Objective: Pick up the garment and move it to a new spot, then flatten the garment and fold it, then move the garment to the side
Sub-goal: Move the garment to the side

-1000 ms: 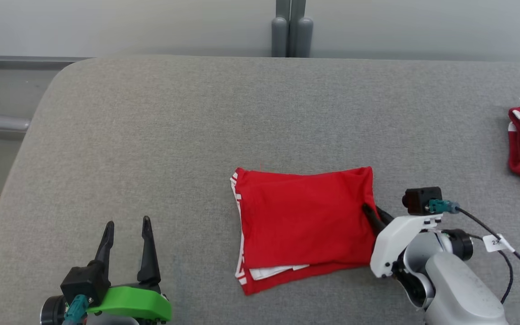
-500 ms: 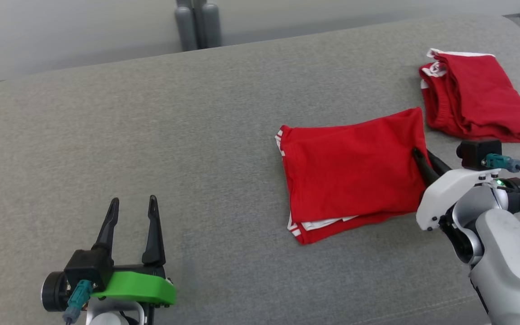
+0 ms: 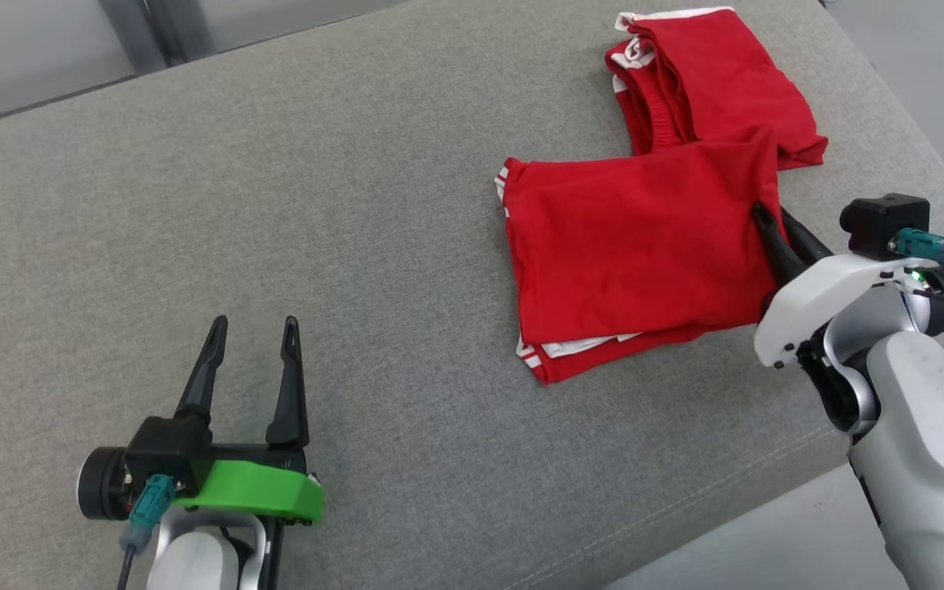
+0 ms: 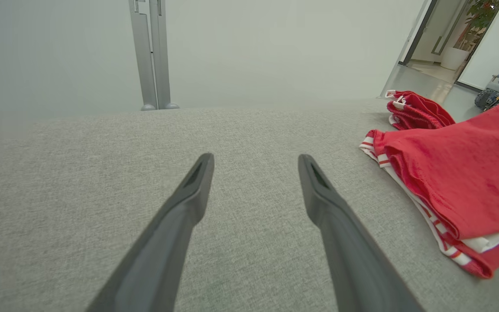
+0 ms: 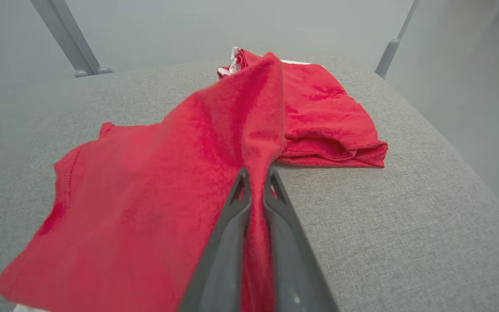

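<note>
Where the folded red garment (image 3: pixel 636 246) lies on the grey cushion (image 3: pixel 275 205), toward its right end, its far right corner is met by a second red garment (image 3: pixel 710 74) bunched just behind it. Its right edge is pinched and raised slightly by the right gripper (image 3: pixel 769 220), whose fingers (image 5: pixel 228 225) are clenched on the cloth. Well apart to the left, the left gripper (image 3: pixel 254 324) is held over bare cushion, fingers spread wide, nothing grasped. Grey metal posts (image 4: pixel 152 56) are seen beyond the far edge.
</note>
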